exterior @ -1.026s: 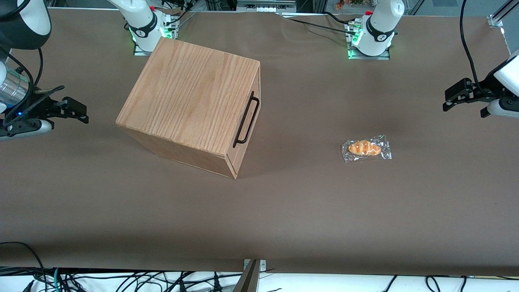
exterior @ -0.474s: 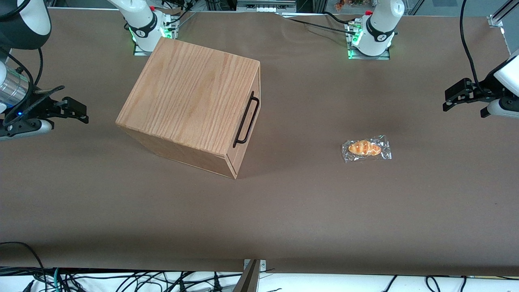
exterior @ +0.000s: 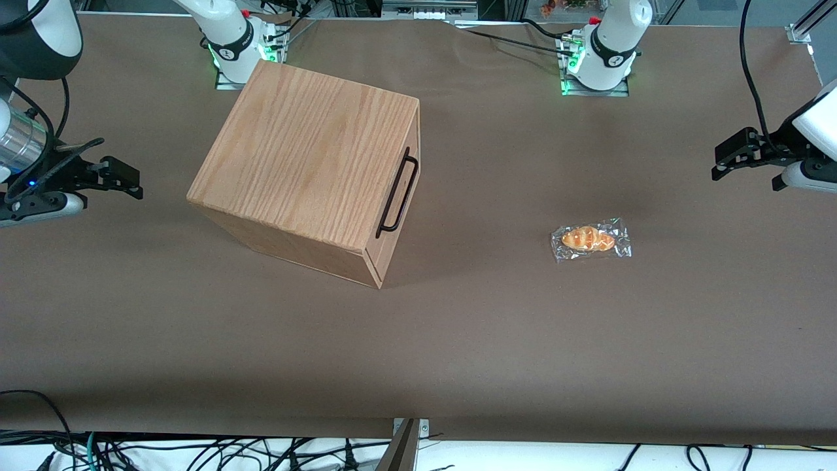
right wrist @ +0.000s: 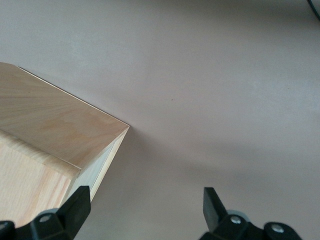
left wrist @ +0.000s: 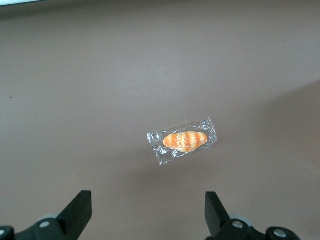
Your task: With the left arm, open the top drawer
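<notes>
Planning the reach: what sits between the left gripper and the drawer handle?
Front view: only a wrapped bread roll on the table, between the open left gripper and the drawer handle.

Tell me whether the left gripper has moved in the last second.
No, hardly at all. The left gripper, fingers open, has stayed practically in place, judged against the bread packet.

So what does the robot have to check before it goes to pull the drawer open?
1. Top drawer shut, waiting to be pulled: ok.
2. Black handle uncovered: ok.
3. Left gripper open: ok.
4. Gripper at the handle: not ok, it hangs toward the working arm's end of the table.
5. Wrapped bread lies between gripper and cabinet, low on the table: cannot tell if it's in the way.
</notes>
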Available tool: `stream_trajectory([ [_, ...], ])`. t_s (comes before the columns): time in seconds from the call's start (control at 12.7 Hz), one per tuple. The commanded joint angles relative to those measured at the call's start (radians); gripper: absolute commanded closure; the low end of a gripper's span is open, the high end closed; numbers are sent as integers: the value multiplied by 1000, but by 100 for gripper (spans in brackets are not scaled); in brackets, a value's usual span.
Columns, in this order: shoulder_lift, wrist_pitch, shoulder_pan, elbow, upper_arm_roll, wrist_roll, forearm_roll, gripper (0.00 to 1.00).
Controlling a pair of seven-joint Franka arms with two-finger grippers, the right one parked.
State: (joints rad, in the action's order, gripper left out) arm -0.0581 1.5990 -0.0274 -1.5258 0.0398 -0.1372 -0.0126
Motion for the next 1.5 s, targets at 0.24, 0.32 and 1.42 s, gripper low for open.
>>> stream_trajectory([
  [0.24,-55,15,9,1,32,-15,-24,0],
  [0.32,-90,15,9,3,35,-10,-45,0],
  [1.42,-417,238,317,115,78,10,-414,0],
])
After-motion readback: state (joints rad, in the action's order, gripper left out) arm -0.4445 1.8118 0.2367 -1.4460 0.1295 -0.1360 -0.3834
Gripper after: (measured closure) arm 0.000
